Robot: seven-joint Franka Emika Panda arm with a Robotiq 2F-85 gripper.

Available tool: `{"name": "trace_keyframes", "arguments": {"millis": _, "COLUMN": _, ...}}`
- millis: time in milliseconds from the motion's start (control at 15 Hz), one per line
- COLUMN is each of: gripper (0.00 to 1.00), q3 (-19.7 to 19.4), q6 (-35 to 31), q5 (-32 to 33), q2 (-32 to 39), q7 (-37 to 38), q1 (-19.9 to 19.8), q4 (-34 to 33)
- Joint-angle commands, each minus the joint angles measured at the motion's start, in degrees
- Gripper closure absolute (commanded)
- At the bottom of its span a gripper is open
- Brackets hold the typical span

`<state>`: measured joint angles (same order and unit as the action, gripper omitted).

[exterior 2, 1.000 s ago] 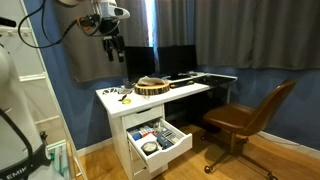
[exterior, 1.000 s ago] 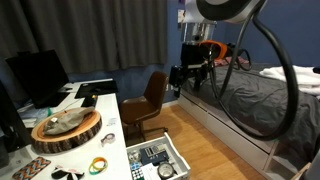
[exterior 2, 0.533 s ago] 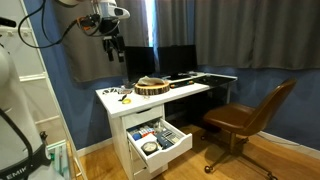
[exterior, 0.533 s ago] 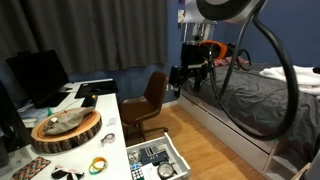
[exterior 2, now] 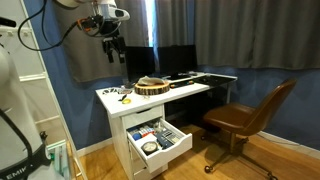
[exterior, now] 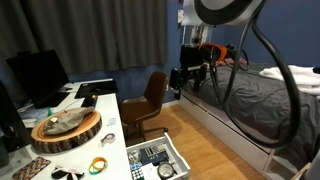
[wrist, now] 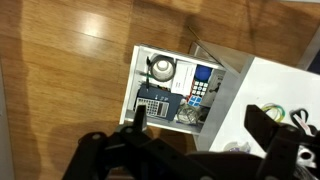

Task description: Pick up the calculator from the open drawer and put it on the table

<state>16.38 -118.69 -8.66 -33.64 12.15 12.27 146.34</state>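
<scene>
The calculator [wrist: 153, 104] is dark with grey keys and lies flat in the open white drawer [wrist: 136, 62], at its near-left corner in the wrist view. It also shows in an exterior view [exterior: 150, 154]. The drawer [exterior 2: 176, 147] stands pulled out under the white table [exterior 2: 190, 90]. My gripper [wrist: 200, 130] is open and empty, high in the air above the drawer and the table edge. It shows in both exterior views [exterior: 185, 78] [exterior 2: 113, 50], well above the table.
The drawer also holds a round tape roll [wrist: 162, 68] and a blue keypad item [wrist: 201, 88]. On the table sit a round wooden slab [exterior: 66, 128], small rings [exterior: 99, 165] and monitors [exterior 2: 170, 60]. A brown chair [exterior 2: 250, 115] stands by the desk and a bed [exterior: 270, 100] is behind.
</scene>
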Motion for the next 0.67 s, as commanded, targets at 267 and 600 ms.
{"name": "trace_keyframes", "arguments": {"millis": 267, "gripper": 0.0, "q3": 1.9, "q6": -2.79, "q5": 14.39, "q2": 14.49, "q7": -8.61, "q1": -0.03, "q4": -5.33}}
{"name": "trace_keyframes", "arguments": {"millis": 600, "gripper": 0.0, "q3": -0.31, "q6": -8.17, "q5": 22.5, "q2": 24.86, "q7": -19.04, "q1": 0.76, "q4": -9.24}}
